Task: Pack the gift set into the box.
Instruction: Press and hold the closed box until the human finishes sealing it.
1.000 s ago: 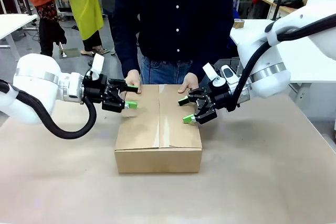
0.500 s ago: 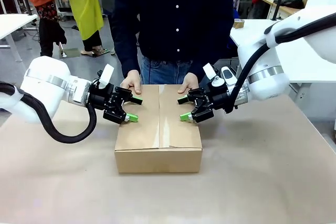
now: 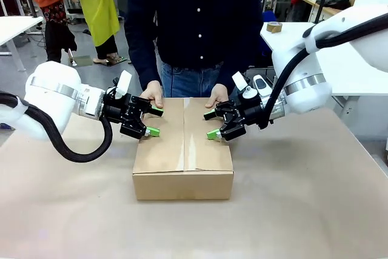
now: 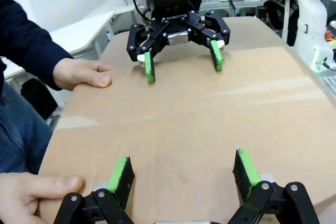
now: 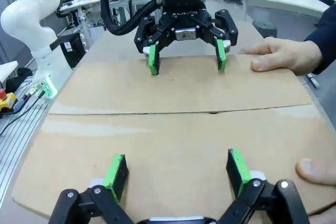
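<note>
The box [image 3: 182,150] lies in the middle of the table with its top flaps folded flat. A person's hands [image 3: 153,93] press on the flaps' far edge. The gift set is hidden. My left gripper [image 3: 154,122] hovers open over the box's left edge, nothing between its green pads. Facing it, my right gripper [image 3: 210,125] is open over the right part of the lid. In the left wrist view, the left gripper [image 4: 184,171] is just above the cardboard [image 4: 184,114], opposite the right gripper [image 4: 184,61]. The right wrist view shows the right gripper [image 5: 177,174] and the left gripper [image 5: 186,56].
The person stands close against the table's far edge. A roll of tape [image 3: 274,26] sits on a white table at the back right. Other people stand at the far left. Bare brown tabletop [image 3: 291,210] surrounds the box.
My left gripper has shifted a little down over the box's left edge, with its wrist rolled. My right gripper has barely moved. Both stay open.
</note>
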Action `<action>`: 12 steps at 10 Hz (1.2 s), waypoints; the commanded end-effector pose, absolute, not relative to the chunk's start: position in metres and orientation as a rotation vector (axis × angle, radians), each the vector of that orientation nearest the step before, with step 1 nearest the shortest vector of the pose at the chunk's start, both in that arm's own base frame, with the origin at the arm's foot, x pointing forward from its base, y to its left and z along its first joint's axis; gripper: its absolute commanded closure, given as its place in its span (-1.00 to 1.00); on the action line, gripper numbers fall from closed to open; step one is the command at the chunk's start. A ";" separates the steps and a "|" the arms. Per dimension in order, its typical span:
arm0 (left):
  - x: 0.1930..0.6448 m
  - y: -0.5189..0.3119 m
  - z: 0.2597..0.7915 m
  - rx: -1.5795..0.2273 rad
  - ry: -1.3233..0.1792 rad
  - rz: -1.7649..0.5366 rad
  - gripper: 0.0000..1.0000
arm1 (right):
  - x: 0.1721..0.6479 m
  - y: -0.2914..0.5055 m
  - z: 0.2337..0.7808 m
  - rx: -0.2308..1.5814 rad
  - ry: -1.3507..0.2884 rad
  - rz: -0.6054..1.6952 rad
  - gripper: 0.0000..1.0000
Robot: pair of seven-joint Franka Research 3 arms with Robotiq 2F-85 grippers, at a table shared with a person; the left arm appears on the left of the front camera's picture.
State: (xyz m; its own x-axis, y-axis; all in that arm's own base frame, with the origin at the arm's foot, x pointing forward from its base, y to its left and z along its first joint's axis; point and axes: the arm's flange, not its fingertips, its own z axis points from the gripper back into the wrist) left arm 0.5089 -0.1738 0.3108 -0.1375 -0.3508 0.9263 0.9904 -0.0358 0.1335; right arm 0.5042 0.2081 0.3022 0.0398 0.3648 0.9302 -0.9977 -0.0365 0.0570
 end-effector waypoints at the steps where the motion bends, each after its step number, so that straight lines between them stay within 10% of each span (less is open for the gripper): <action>1: 0.507 -0.174 0.307 -0.896 -1.016 -1.480 -1.00 | 0.502 0.207 0.298 0.986 -0.882 1.353 -1.00; 12: 0.507 -0.174 0.307 -0.896 -1.016 -1.480 -1.00 | 0.502 0.207 0.298 0.986 -0.882 1.353 -1.00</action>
State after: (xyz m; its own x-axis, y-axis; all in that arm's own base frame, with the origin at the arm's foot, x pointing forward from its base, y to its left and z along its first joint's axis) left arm 0.5081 -0.1747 0.3105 -0.1364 -0.3439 0.9290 0.9906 -0.0416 0.1301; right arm 0.5042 0.2078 0.3023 0.0406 0.3621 0.9312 -0.9976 -0.0376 0.0581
